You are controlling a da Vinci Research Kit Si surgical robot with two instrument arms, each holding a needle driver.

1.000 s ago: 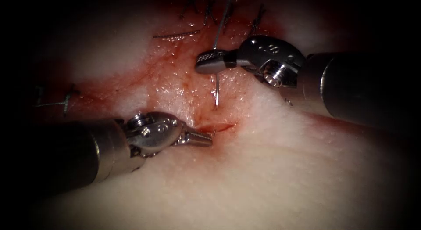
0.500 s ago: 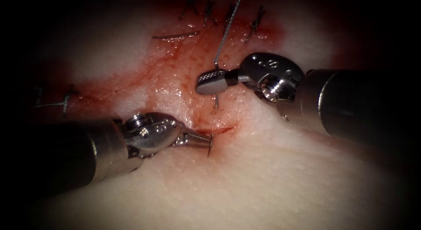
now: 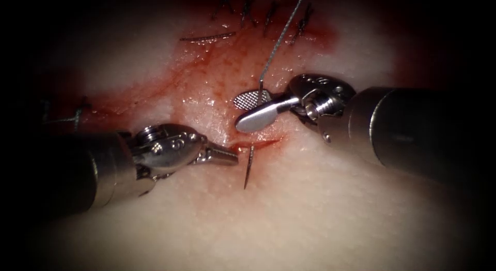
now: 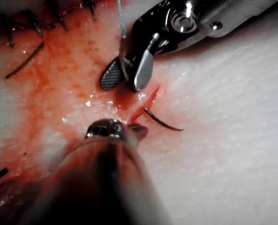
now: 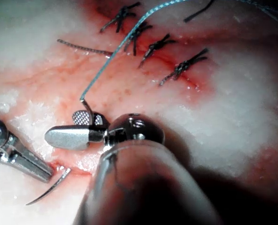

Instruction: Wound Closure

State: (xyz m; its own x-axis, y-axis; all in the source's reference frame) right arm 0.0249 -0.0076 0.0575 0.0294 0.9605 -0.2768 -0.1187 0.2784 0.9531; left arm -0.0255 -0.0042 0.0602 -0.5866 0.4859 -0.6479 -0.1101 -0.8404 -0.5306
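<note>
Pale tissue (image 3: 330,209) with a red cut (image 3: 258,145) at centre frame. Right tool (image 3: 253,109), jaws parted, straddles the needle's (image 3: 248,169) tail; its tip has emerged. Left tool (image 3: 219,155), clenched, holds nothing. Thread (image 3: 281,33) trails upward. Extraction seems due.

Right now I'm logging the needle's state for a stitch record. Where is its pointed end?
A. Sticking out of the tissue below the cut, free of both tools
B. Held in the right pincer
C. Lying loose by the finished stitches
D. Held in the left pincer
A: the needle's tip stands out of the tissue just below the cut, beside the left pincer, which does not touch it.
</note>
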